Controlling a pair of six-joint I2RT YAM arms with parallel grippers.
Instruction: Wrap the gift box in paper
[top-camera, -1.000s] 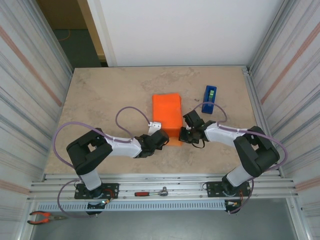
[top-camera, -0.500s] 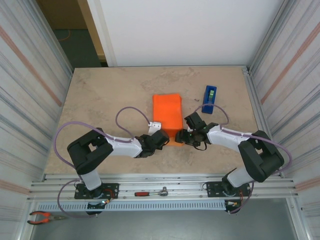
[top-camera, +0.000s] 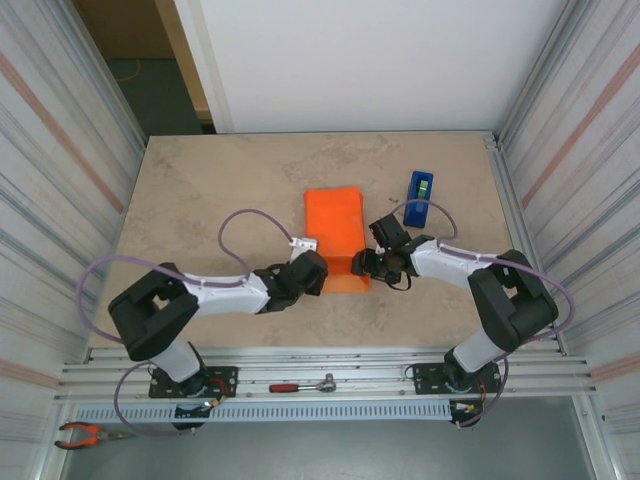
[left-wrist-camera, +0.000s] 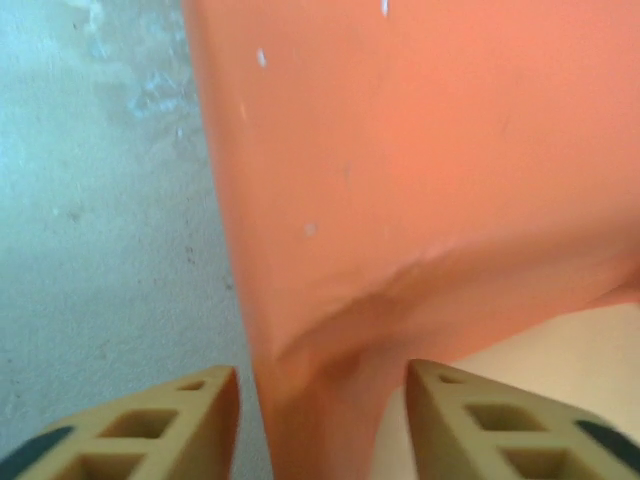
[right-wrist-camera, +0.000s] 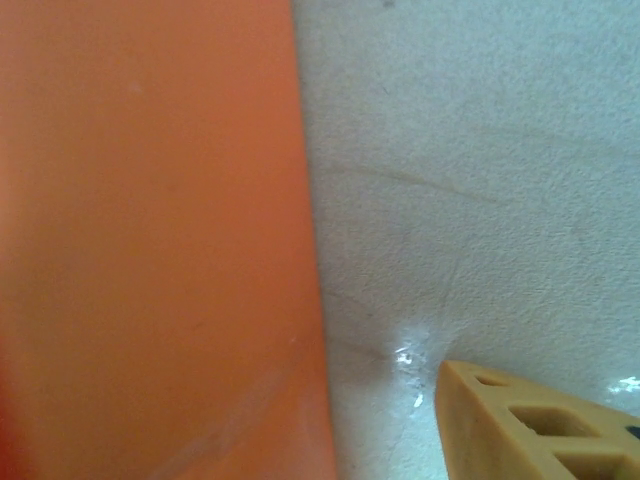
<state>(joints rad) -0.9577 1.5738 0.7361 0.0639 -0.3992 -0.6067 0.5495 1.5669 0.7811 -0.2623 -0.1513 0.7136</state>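
Beige stone-look desk carries a bright orange sheet of paper, folded into a long bundle at its middle. We see the left gripper parted, astride the paper's near left corner. The right gripper sits at the near right edge; it is open. A small blue tape dispenser stands farther right.

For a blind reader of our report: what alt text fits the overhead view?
Orange paper, folded into a bundle, lies in the middle of the table; the left gripper and right gripper are at opposite sides of its near end. A blue tape dispenser stands to its right.
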